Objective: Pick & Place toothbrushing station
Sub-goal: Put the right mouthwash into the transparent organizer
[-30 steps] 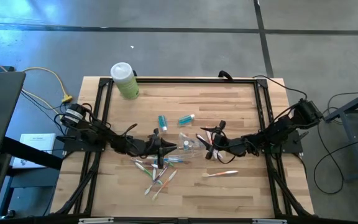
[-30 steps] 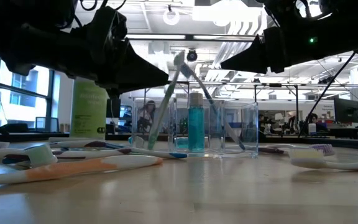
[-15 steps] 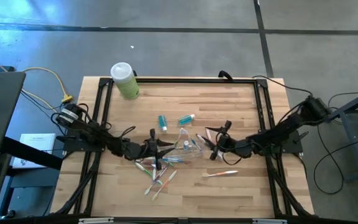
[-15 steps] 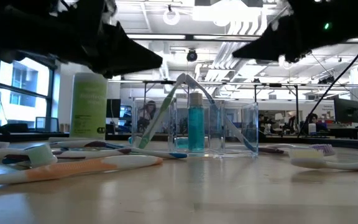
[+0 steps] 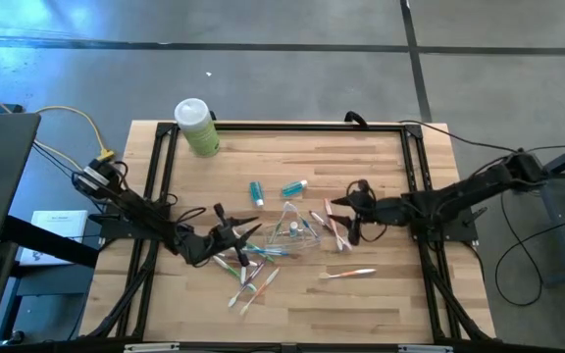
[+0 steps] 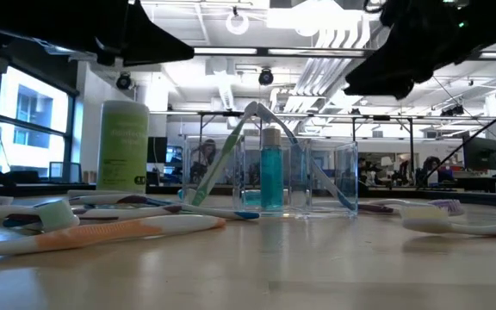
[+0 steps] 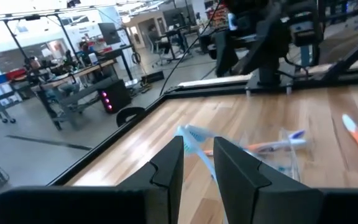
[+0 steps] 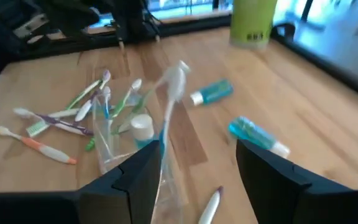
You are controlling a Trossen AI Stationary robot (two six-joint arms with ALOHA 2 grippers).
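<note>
Your left gripper (image 5: 235, 233) is hovering well above the table (image 5: 381, 294), fingers parted by a narrow gap and pinching nothing; the wrist view is showing bare air between the two dark fingers (image 7: 166, 168). Just past its tips the clear plastic cup (image 5: 294, 229) is standing upright, with two toothbrushes (image 6: 222, 159) leaning inside it so their heads are crossing above the rim, and one teal tube (image 6: 270, 172) standing in it, white cap up. Directly beneath and just on the near side of that gripper a loose cluster of toothbrushes (image 5: 248, 275) is lying flat on the wood. Your right gripper (image 5: 351, 211) is hanging on the far side of the cup from the left one, fingers spread wide and empty, tips pointing toward the cup but apart from it. A few brushes (image 5: 324, 222) are lying just beside its tips, and one orange-handled brush (image 5: 349, 274) is lying alone, off to its side. Two more teal tubes (image 5: 275, 189) are resting on their sides beyond the cup, near each other, not touching. The pale-green bottle (image 5: 196, 127) is standing at the far corner, well apart from both grippers.
</note>
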